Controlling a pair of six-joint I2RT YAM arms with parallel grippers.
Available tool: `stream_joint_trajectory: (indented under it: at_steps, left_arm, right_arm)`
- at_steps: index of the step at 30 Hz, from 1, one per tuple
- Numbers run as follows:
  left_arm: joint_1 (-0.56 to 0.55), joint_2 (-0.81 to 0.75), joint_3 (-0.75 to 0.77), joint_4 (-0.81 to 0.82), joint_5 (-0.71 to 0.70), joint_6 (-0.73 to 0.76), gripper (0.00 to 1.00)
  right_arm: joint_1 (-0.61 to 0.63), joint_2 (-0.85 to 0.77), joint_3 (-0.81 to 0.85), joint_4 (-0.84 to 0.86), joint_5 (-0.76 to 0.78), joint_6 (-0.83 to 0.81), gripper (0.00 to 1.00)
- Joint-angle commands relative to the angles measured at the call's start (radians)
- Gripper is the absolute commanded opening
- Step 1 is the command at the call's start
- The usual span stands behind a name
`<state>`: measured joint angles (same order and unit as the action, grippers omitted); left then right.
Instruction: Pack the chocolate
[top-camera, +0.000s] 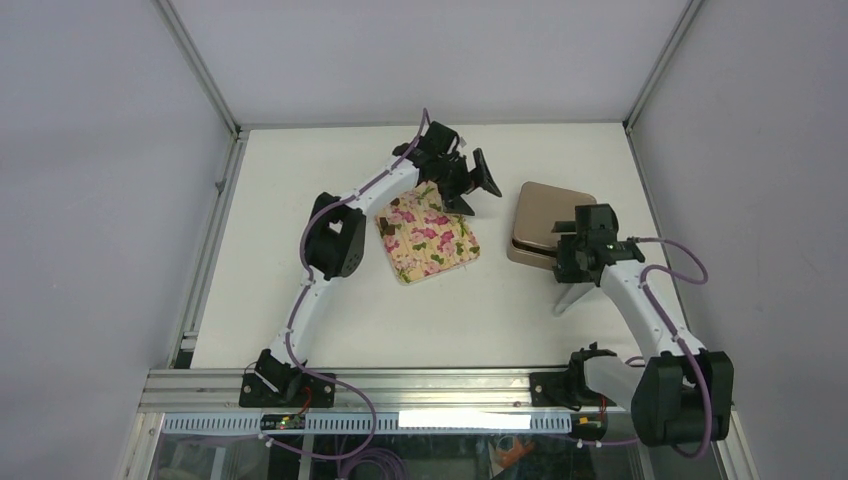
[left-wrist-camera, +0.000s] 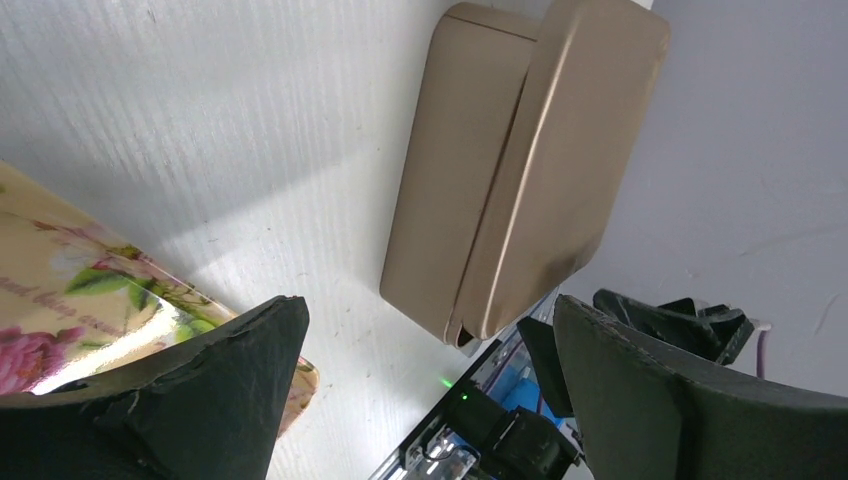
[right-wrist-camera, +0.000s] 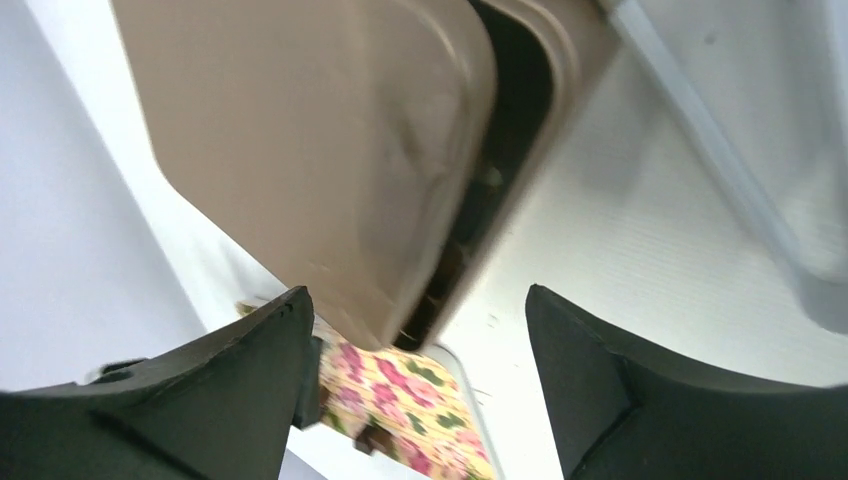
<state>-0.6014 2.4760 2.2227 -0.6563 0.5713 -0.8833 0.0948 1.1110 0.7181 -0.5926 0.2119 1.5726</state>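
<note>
A tan-brown square box (top-camera: 528, 250) sits right of centre with its flat lid (top-camera: 552, 208) lying askew on top, leaving a dark gap along one side. The chocolate shows as brown pieces on the left edge of the floral piece. My right gripper (top-camera: 562, 252) hangs over the box's near edge, open, with nothing between its fingers. In the right wrist view the lid (right-wrist-camera: 300, 130) fills the upper left, above the open right gripper (right-wrist-camera: 418, 295). My left gripper (top-camera: 470, 187) is open at the far centre, above bare table. Its own view shows the left gripper (left-wrist-camera: 428, 310) empty, facing the box (left-wrist-camera: 450, 170) and lid (left-wrist-camera: 565, 160).
A flat square piece with a pink floral print (top-camera: 428, 236) lies on the table left of the box, under the left forearm; it also shows as the floral piece (left-wrist-camera: 60, 300) and floral piece (right-wrist-camera: 410, 400). Grey walls and an aluminium frame (top-camera: 210, 250) border the white table.
</note>
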Motion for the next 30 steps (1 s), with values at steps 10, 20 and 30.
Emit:
stream_joint_trajectory:
  at_steps: [10,20,30]
  left_arm:
    - [-0.072,-0.047,-0.007,0.030,-0.007,0.020,0.99]
    - [-0.140,-0.346,-0.304,0.016,-0.140,0.117,0.99]
    - [-0.309,-0.313,-0.359,0.105,-0.123,0.209,0.99]
  right_arm:
    - [-0.004,-0.295,0.038,-0.244,-0.005,-0.357,0.79]
    - [-0.103,0.218,0.553,-0.244,0.038,-0.757,0.85]
    - [-0.240,0.961,1.347,-0.460,-0.294,-0.844,0.89]
